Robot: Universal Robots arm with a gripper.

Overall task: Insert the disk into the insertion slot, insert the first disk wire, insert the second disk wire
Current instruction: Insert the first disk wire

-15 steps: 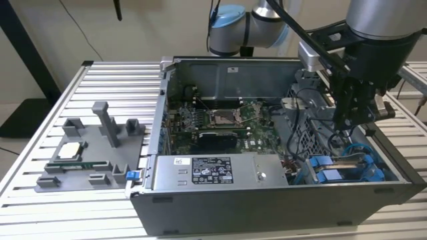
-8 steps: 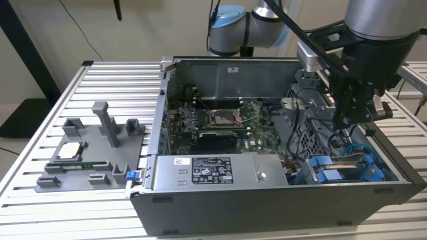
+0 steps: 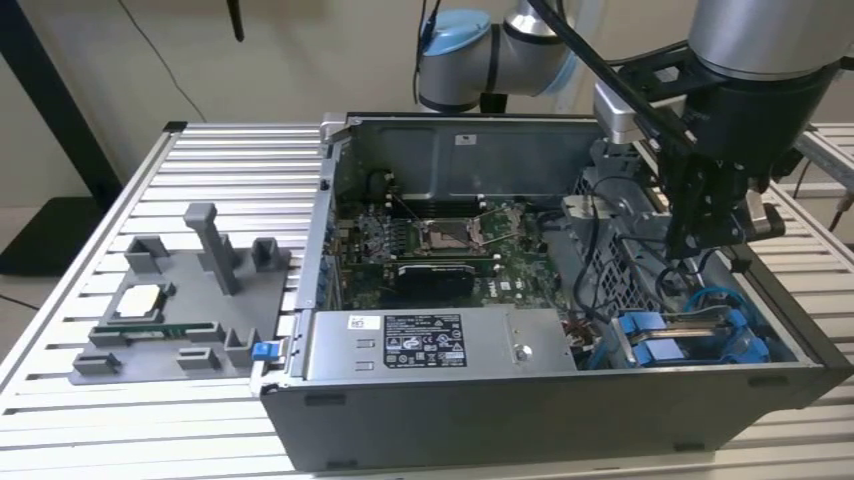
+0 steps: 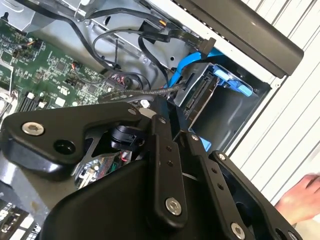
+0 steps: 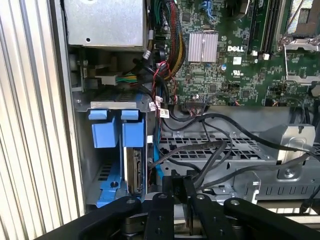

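The disk (image 5: 134,170) is already seated in its insertion slot (image 5: 84,170), at about 4 o'clock in the open case (image 3: 534,410) in the exterior view. The gripper (image 5: 180,192) hangs just beside it, fingers (image 5: 167,197) drawn nearly together, apparently pinching a black wire (image 5: 207,162). I judge the wire steps unfinished.

Exterior view: 1 PC case (image 3: 534,410), 1 motherboard (image 3: 400,235), 1 PSU (image 3: 427,345), 1 grey fixture (image 3: 187,300) at frame left. First wrist view: 2 blue carriers, i.e. disk (image 5: 134,170) + spare carrier (image 5: 104,132).
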